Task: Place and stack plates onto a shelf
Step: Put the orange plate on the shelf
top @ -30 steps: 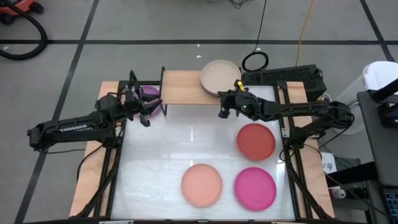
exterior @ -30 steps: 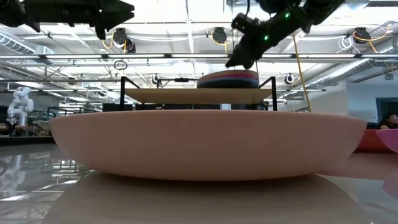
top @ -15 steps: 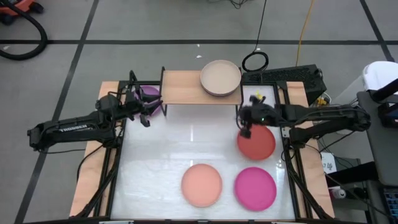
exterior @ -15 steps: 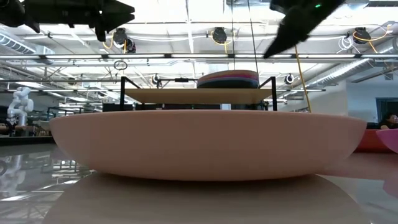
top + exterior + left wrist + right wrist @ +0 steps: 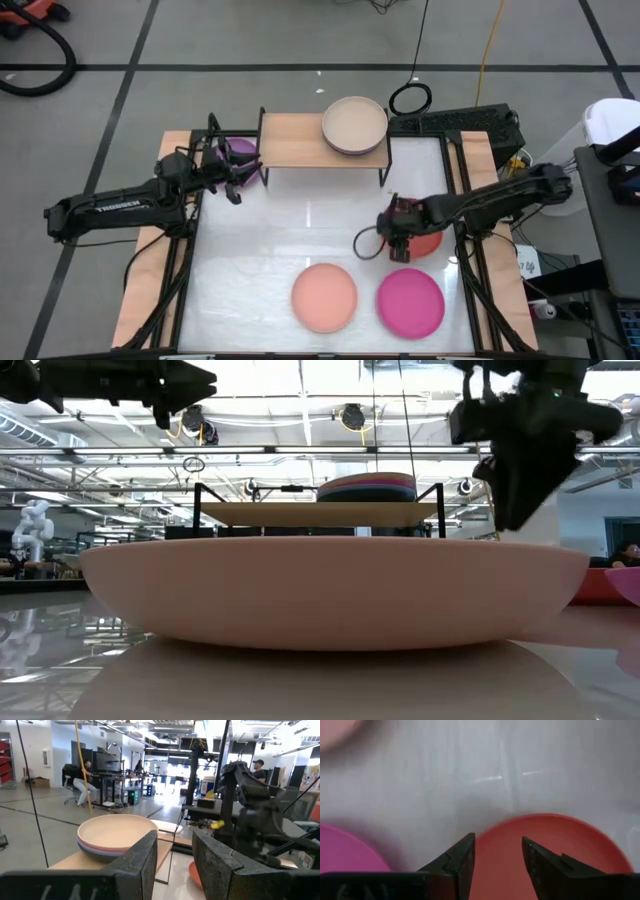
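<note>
The light-wood shelf (image 5: 305,142) stands at the table's far edge. It carries a stack of plates with the beige plate (image 5: 354,124) on top, which also shows in the left wrist view (image 5: 116,834). A purple plate (image 5: 241,150) lies left of the shelf, partly under my left gripper (image 5: 236,178), which is open and empty. My right gripper (image 5: 392,240) is open and points down over the left rim of the red plate (image 5: 547,847). The salmon plate (image 5: 324,296) and a magenta plate (image 5: 411,303) lie flat near the table's front.
In the low view the salmon plate (image 5: 330,590) fills the foreground and hides the tabletop behind it. A black keyboard-like box (image 5: 455,122) sits right of the shelf. White tabletop (image 5: 290,225) lies open between the shelf and the front plates.
My right gripper has left the stack on the shelf, gone toward the table's near edge and down, and tipped to point downward over the red plate's left rim. The plates have not moved.
</note>
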Robot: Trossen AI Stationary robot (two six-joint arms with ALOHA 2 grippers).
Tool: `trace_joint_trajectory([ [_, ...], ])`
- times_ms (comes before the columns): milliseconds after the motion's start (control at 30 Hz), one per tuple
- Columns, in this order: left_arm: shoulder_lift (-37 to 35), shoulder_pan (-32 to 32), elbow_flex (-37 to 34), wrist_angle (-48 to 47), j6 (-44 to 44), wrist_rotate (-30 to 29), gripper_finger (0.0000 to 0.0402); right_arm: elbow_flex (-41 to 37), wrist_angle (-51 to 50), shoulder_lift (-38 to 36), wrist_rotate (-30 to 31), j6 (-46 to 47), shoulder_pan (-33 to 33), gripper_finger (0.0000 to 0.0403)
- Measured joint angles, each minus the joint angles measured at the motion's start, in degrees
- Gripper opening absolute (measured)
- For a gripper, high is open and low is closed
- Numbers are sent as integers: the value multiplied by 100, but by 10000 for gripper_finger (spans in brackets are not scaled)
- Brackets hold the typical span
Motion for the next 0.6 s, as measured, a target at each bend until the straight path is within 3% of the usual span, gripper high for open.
trace_joint_trajectory([
  [600, 0, 0, 2, -325, -103, 4, 126, -165, 503, 1136, -123, 839, 94, 141],
])
